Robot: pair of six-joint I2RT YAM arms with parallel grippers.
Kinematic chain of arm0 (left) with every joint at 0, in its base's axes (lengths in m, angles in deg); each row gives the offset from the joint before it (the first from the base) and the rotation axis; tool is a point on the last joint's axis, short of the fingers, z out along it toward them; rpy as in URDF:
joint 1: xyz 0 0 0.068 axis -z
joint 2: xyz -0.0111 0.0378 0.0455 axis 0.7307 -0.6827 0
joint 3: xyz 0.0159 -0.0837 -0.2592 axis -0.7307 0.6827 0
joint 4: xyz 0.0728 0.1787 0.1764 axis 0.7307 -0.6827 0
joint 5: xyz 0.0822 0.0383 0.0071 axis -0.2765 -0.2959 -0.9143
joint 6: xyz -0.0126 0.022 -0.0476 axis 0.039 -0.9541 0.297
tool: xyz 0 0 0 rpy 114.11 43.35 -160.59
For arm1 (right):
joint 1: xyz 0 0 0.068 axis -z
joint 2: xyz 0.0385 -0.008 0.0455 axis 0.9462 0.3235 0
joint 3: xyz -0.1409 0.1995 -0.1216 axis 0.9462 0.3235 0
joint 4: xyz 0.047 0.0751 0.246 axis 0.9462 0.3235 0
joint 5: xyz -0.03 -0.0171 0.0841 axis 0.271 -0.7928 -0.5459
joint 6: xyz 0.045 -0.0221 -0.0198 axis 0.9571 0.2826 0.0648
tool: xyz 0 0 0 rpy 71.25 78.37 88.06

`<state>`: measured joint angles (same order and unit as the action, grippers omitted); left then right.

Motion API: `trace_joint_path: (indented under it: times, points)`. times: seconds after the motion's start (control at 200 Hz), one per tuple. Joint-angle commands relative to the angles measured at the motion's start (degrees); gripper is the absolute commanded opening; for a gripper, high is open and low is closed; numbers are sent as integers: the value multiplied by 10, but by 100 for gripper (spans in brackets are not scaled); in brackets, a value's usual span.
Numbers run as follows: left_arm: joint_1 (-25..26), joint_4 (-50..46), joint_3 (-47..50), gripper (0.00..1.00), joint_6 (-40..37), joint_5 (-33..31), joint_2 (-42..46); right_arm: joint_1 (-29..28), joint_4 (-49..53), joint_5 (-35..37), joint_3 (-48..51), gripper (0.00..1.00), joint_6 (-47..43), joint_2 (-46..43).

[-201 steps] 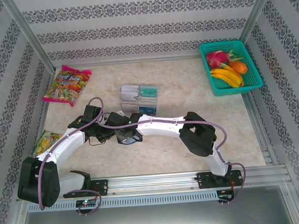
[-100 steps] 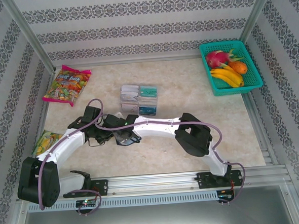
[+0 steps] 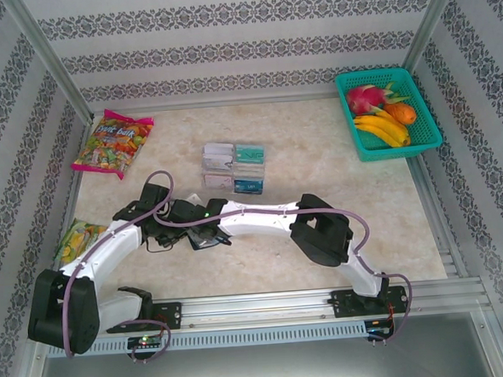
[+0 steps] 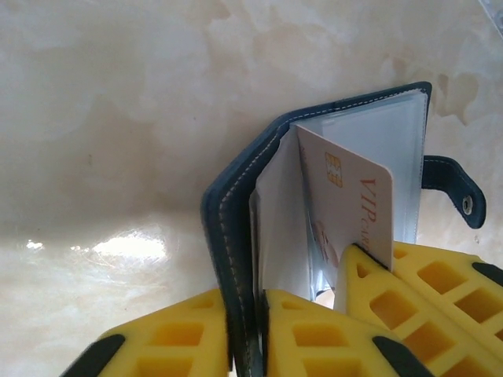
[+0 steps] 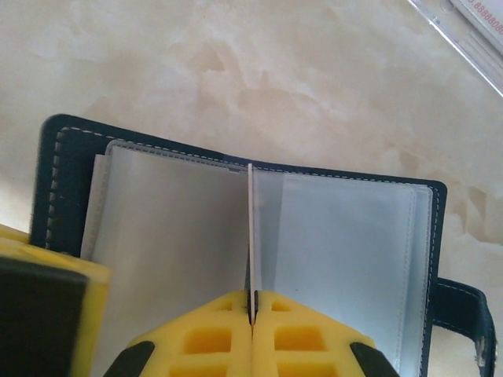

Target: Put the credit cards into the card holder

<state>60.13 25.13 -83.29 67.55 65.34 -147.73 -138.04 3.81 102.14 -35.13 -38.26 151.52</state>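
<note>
Change over the last second: in the top view both wrists have slid together toward 7 o'clock, nearer the base rail, and the card holder (image 4: 236, 204) has come along with them. It now lies open on the worktop (image 4: 102, 118), at about 7 o'clock from the clear tray (image 3: 235, 166), well apart from it.

Left hand (image 4: 245, 314): pads clamped on the holder's left cover at the fold edge, navy leather between them. Snap tab hangs free at 3 o'clock.

Right hand (image 5: 252, 302): pads together on one credit card (image 4: 346, 196), white, gold chip, red "VIP" print. The right wrist view has it edge-on, standing right at the spine between two clear sleeves.

Read: insertion step in progress, not finished. Card stands tilted between the pages with chip and print exposed. Can't tell whether its lower edge has actually entered a sleeve or just sits in the fold.

Risk: letting go of the cover now could let the holder flop shut on a loose card.

Other cards (image 3: 249, 153) are in the tray, so plenty of task left.
</note>
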Motion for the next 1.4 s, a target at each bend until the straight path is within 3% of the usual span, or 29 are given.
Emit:
trace_joint_path:
  times: [0.0, 0.12, 1.054, 1.394]
  points:
    - [2, 21, 50, 7, -6, -34, -38, -33, -3, -61, -6, 0, -3, 25]
    - [-3, 43, 66, 0, -3, -44, -37, -37, -17, -78, 9, 0, 4, 16]
    - [-9, 32, 69, 0, -12, -38, 0, -48, -77, -184, 9, 0, 58, 45]
    - [-9, 24, 66, 0, -13, -39, 10, -42, -79, -162, 28, 0, 73, 38]
